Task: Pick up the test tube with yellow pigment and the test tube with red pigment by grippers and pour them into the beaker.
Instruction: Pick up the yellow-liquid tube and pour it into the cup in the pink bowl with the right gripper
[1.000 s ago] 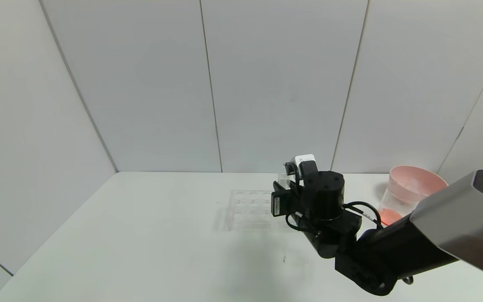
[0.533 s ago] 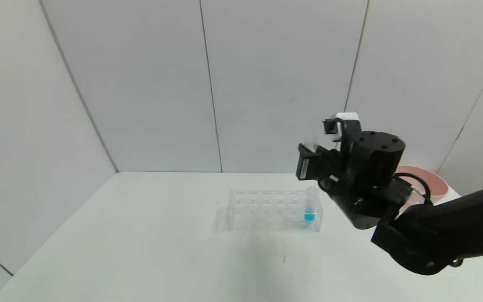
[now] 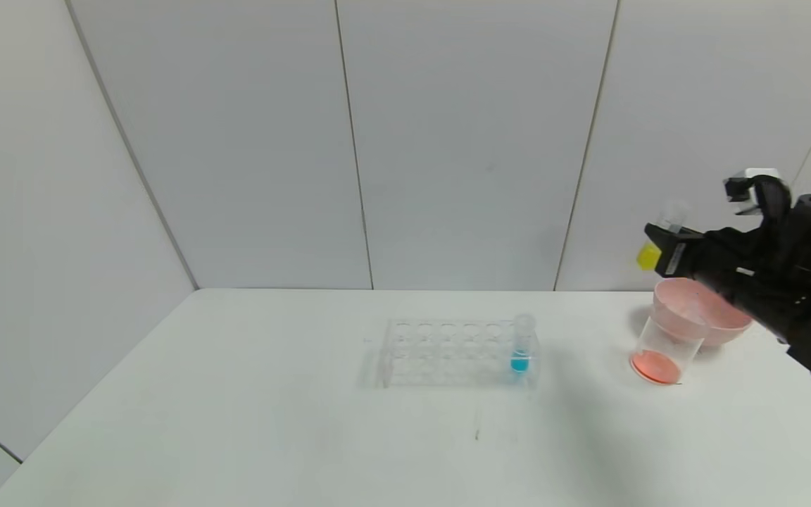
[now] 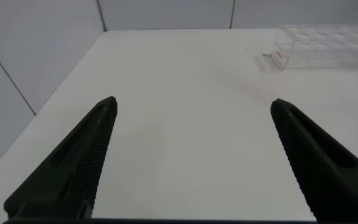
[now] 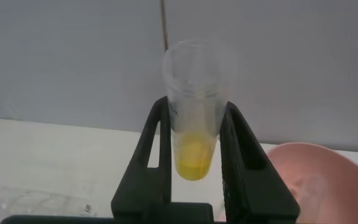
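Head view: your right gripper (image 3: pixel 662 248) is up in the air at the right, fingers pinched on one tube, the test tube with yellow pigment (image 3: pixel 661 237). Tube stands roughly upright, yellow end low, open rim above the fingers. Below the gripper and just toward you: one beaker (image 3: pixel 662 350) on the table (image 3: pixel 236 408), a red-orange layer on its bottom. One pink bowl (image 3: pixel 708 310) touches or overlaps the beaker from behind; contact hard to tell. Well off to the gripper's left: one clear rack (image 3: pixel 456 351), one blue-liquid tube (image 3: pixel 521 348) in its right end. I count two tubes in all; no red one is in sight.

Left wrist view: your left gripper (image 4: pixel 191 155) hangs well above bare table, fingers spread wide, nothing between them. The rack's end shows far ahead of it.

Right wrist view: both fingers (image 5: pixel 151 155) press the yellow tube's sides, yellow liquid pooled at the rounded bottom. Pink bowl's rim sits below, beside the gripper.
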{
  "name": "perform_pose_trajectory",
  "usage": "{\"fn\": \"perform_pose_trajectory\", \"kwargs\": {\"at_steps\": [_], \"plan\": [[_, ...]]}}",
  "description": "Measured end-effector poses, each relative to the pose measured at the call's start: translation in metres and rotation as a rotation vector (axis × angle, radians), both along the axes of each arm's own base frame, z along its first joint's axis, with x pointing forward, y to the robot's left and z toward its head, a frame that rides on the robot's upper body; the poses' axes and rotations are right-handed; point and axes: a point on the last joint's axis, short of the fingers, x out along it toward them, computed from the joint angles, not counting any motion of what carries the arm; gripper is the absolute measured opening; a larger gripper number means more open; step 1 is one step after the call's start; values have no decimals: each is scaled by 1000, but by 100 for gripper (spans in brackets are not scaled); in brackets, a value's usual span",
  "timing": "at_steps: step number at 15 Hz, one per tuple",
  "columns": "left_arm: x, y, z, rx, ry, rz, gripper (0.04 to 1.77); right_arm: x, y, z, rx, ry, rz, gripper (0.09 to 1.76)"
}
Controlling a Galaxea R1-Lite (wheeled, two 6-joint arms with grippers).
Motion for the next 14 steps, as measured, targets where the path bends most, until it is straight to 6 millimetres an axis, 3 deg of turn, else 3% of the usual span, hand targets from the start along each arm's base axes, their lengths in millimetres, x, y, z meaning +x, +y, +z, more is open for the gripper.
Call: {"fn": "perform_pose_trajectory", "kwargs": {"at_steps": [3, 6, 9, 14], "plan": [[0, 0, 0, 0, 0, 0, 176, -9, -71, 2, -32, -5, -5, 52], [0, 0, 0, 0, 0, 0, 176, -18, -127, 2, -226, -35, 40, 52], [0, 0, 0, 0, 0, 0, 176, -13, -153, -5, -427, -59, 38, 52], [0, 0, 0, 0, 0, 0, 176, -3, -158, -20, -673, -182, 112, 52]]}}
